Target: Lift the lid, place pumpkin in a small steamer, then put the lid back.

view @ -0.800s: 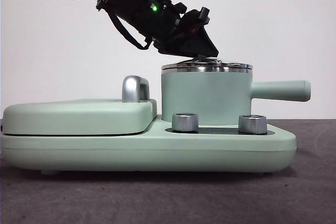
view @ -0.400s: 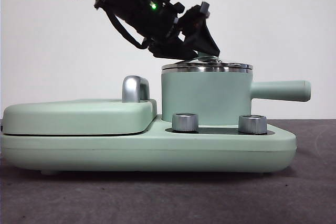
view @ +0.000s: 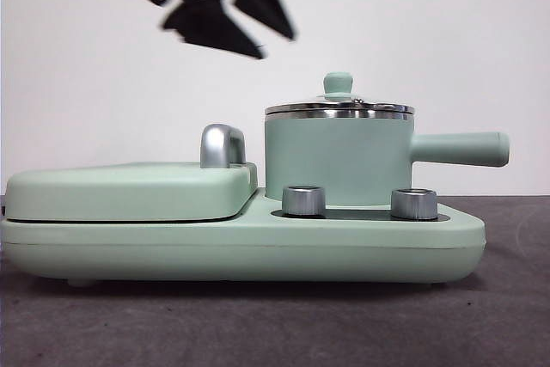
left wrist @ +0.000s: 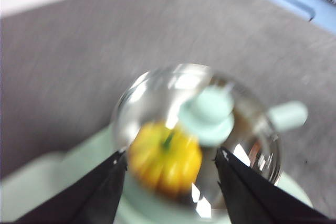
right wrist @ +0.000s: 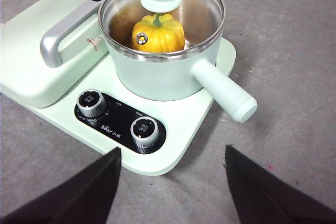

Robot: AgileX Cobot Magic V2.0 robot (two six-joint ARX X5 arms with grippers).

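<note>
We saw the pumpkin (right wrist: 157,34) sealed inside the small steamer (right wrist: 167,74) under the lid (right wrist: 160,3), our left hand (left wrist: 169,167) wide above it and right hand (right wrist: 173,182) wide, both empty.

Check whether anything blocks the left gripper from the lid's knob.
Nothing visible does. The left gripper hangs open above the lid, whose knob stands bare on the small steamer, pumpkin inside.

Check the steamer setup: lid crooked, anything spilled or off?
Nothing stands out. The lid sits level on the small steamer, the pumpkin upright inside. The left claw is open above it, holding nothing; no spill shows.
</note>
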